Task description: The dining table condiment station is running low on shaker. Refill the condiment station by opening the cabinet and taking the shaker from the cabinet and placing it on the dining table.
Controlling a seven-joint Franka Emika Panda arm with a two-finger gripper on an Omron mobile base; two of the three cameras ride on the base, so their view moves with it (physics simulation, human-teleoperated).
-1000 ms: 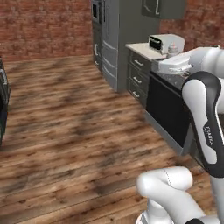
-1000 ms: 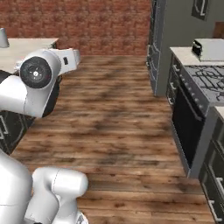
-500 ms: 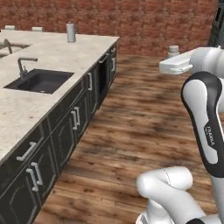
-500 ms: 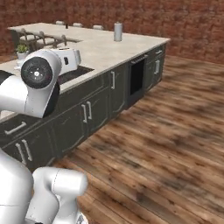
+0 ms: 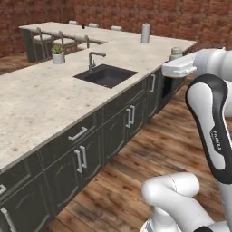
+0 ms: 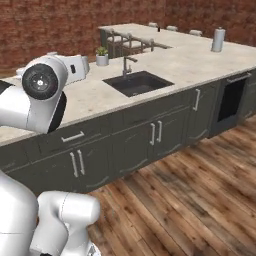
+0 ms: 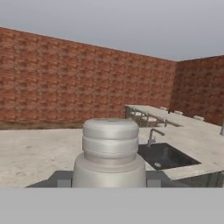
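Observation:
My gripper (image 7: 107,178) is shut on the shaker (image 7: 110,151), a pale grey cylinder with a ribbed, rounded cap that stands upright between the two fingertips (image 7: 61,178). In the left base view the shaker (image 5: 176,53) pokes up above the white hand, with the gripper (image 5: 175,62) held level over the right end of the counter. Far off, the dining table (image 5: 106,32) has a beige speckled top with white stools along it; it also appears in the right base view (image 6: 167,34). The cabinet is out of view.
A long counter with a dark sink (image 5: 106,75), a faucet (image 5: 93,59) and a potted plant (image 5: 58,55) runs across in front of me. A tall grey canister (image 5: 145,33) stands farther along. Dark base cabinets (image 5: 115,122) face the wooden floor (image 5: 174,138).
The whole picture has swung round with the base: the stove and fridge side has gone, and the sink counter and far table have come into view. The shaker stays in the gripper.

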